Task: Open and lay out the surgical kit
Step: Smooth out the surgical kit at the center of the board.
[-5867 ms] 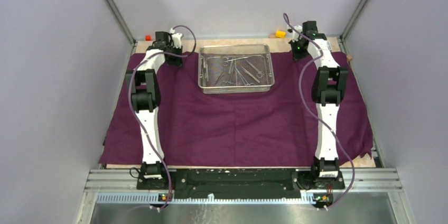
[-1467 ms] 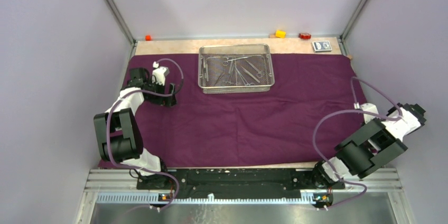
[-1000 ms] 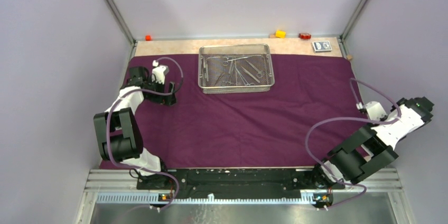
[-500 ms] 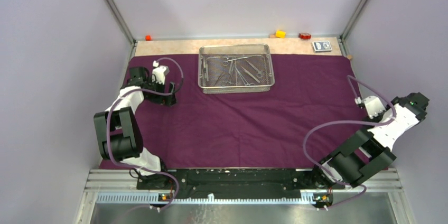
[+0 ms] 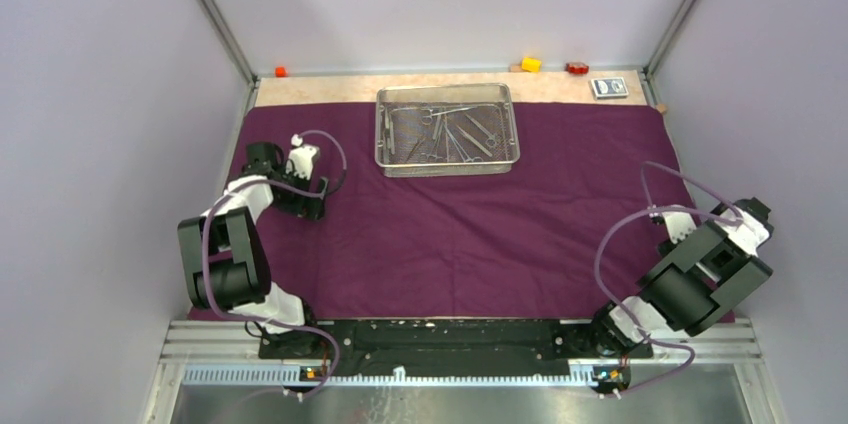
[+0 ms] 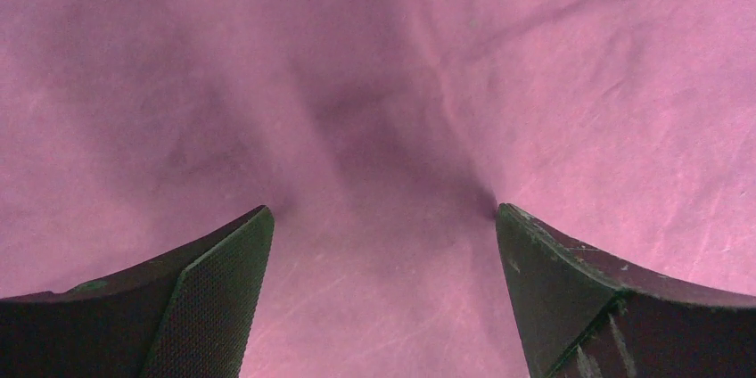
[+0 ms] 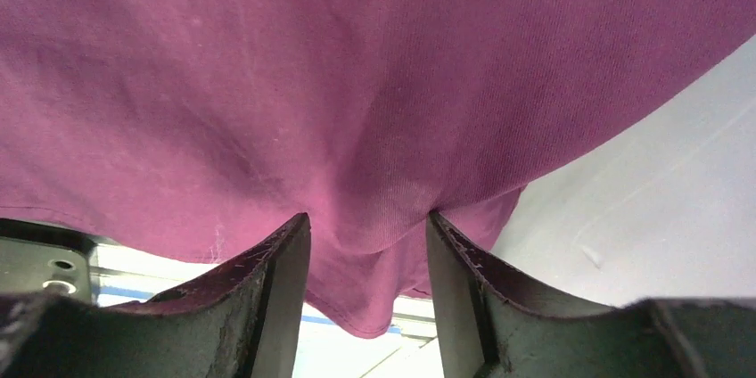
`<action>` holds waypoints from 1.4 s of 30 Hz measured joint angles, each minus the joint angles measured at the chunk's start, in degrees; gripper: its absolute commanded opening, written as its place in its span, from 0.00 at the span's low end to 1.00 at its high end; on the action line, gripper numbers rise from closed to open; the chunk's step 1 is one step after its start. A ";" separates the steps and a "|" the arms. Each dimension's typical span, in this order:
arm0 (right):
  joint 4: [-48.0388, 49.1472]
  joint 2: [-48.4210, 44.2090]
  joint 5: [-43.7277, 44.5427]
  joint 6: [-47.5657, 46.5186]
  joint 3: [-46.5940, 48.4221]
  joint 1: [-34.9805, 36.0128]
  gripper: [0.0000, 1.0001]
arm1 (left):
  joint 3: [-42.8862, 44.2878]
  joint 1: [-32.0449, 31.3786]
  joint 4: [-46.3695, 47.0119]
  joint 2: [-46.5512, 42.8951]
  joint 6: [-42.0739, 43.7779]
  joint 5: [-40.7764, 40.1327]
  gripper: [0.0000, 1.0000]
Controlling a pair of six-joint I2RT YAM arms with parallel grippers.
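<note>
The right gripper [image 7: 367, 222] has drawn back inward, part open near an edge of the cloth [image 5: 470, 224]; the left gripper [image 6: 383, 213] presses down, spread wide; flattening step; next likely a gentle outward tug.

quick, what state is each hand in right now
left hand: open, empty, low over the cloth
right hand: part open near the edge of the cloth
</note>
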 measured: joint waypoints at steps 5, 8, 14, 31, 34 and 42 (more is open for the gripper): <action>2.12 1.51 2.23 -2.05 -0.04 -2.19 0.50 | -1.57 1.49 -0.04 -2.40 2.10 -2.03 0.99; 2.78 2.71 4.11 -3.87 -0.04 -4.46 0.50 | -2.49 2.19 0.15 -3.19 3.37 -2.86 0.99; 5.27 4.50 7.30 -6.97 -0.02 -8.15 0.50 | -5.64 5.53 0.44 -3.63 6.27 -3.65 0.99; 2.58 2.14 9.20 -10.29 6.05 -9.27 0.53 | -7.21 15.04 0.35 -5.77 13.25 -3.02 0.99; -2.34 2.32 3.45 -8.44 12.94 -9.33 0.51 | -7.19 15.17 -0.04 -5.88 13.97 -2.82 0.99; 0.57 5.40 -4.00 -0.04 11.87 -4.68 0.46 | -5.49 15.47 -4.13 -5.90 14.05 -1.14 0.99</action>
